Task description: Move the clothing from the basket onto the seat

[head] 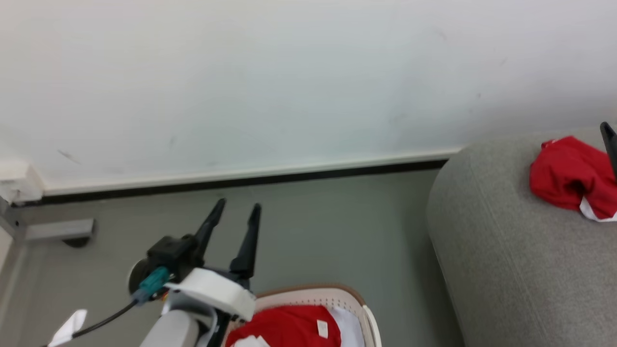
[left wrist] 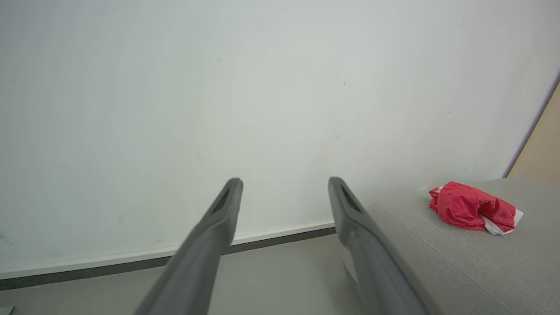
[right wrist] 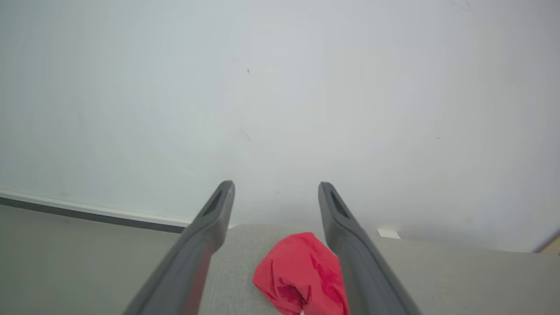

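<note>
One red piece of clothing (head: 569,176) lies crumpled on the light grey seat (head: 506,250) at the right. My right gripper (right wrist: 276,184) is open and points level, short of it; the garment (right wrist: 302,275) rests on the seat (right wrist: 459,280) below and beyond the spread fingers, not gripped. One finger (head: 610,144) of that gripper shows at the head view's right edge. More red clothing (head: 284,327) sits in the white, brown-rimmed basket (head: 337,291) at the bottom. My left gripper (head: 239,203) is open and empty over the floor beside the basket. The left wrist view has the left gripper (left wrist: 285,181), seat (left wrist: 459,262) and garment (left wrist: 472,208).
A pale wall (head: 289,86) with a white and black baseboard (head: 241,178) runs behind the grey floor (head: 328,231). A white box (head: 17,185) and a grey bracket (head: 58,230) sit at the left corner. A pale cloth (head: 349,324) lies in the basket beside the red fabric.
</note>
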Motion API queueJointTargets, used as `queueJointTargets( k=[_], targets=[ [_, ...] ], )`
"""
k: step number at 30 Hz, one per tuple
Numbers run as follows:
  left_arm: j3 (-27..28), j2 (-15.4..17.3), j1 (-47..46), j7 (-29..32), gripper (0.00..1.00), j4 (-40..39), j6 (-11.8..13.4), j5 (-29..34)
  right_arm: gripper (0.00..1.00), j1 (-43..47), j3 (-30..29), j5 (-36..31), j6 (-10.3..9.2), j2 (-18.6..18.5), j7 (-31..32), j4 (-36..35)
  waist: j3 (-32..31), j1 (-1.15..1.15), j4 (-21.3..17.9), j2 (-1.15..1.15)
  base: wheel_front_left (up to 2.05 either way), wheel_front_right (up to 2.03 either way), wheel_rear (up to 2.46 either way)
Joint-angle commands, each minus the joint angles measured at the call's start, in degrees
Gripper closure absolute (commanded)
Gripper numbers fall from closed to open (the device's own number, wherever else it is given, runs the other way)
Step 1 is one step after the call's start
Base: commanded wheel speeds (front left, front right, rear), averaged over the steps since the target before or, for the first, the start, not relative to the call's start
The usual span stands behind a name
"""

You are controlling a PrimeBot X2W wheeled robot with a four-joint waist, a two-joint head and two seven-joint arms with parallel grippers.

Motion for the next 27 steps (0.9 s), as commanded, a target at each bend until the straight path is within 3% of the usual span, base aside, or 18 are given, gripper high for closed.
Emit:
queueJointTargets(
  k=[1,14,20,27],
  targets=[
    [1.16,0.81,2.05,-0.03,0.0,-0.55,0.57,-1.07,0.0,2.51,-1.1,0.95,-0.12,0.1,-1.72,-1.68,-3.65,0.03,1.28,0.0,0.0,0.0,0.0],
    [10.64,0.24,13.41,-0.03,0.0,-6.57,3.36,0.57,0.0,27.7,-13.25,-3.49,-0.12,10.56,-11.7,-19.92,-6.87,0.03,2.69,0.0,0.0,0.0,0.0],
    [13.91,-1.79,16.78,-0.03,0.0,-6.07,3.0,2.56,0.0,35.54,-18.1,-6.07,-0.12,16.57,-13.1,-25.1,-6.26,0.03,2.38,0.0,0.0,0.0,0.0],
    [16.48,-3.8,18.3,-0.03,0.0,-5.21,1.13,4.91,0.0,39.52,-20.19,-8.12,-0.12,21.57,-13.51,-26.14,-5.57,0.03,2.34,0.0,0.0,0.0,0.0]
  ],
)
